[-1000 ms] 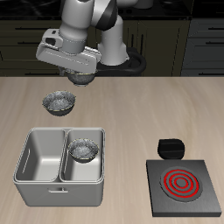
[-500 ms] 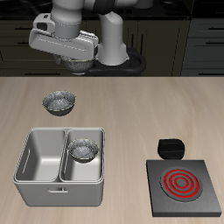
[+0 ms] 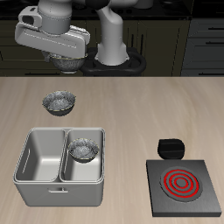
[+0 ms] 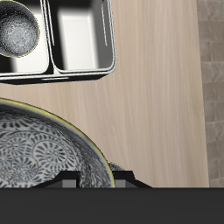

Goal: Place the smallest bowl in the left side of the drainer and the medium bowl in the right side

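one bowl [image 3: 82,150] already sits in one drainer [image 3: 39,178] compartment, the other compartment empty, while the gripper [image 3: 66,63], high above the tabletop's back edge, seems to pinch another bowl [image 4: 48,149] by its rim, not yet placed.

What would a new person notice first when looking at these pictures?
Probably the gripper, high above the table's back edge with a shiny speckled bowl at its fingers. Next, the light-grey drainer near the table's front edge, with the smallest bowl in one compartment and the other bare. Another speckled bowl sits on the wood behind the drainer, and a black stove with red rings stands apart.
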Robot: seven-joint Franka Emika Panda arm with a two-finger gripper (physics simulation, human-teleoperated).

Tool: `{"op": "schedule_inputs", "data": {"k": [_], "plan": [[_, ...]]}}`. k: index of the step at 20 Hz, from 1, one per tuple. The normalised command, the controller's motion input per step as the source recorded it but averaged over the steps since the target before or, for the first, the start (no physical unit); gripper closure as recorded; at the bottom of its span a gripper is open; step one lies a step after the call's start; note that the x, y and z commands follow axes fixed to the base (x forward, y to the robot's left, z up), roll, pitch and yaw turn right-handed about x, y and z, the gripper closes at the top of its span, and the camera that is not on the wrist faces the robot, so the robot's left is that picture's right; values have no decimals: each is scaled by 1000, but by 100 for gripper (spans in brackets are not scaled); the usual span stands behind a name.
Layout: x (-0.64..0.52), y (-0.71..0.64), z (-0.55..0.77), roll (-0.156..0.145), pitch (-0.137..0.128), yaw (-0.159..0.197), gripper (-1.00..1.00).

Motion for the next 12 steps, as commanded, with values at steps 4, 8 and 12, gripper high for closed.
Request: {"op": "schedule_inputs", "data": {"k": [4, 8, 12], "plan": [[419, -84, 155, -54, 12, 7, 100], [414, -45, 109, -19, 6, -8, 100], [264, 26, 115, -21, 14, -3, 100]]}}
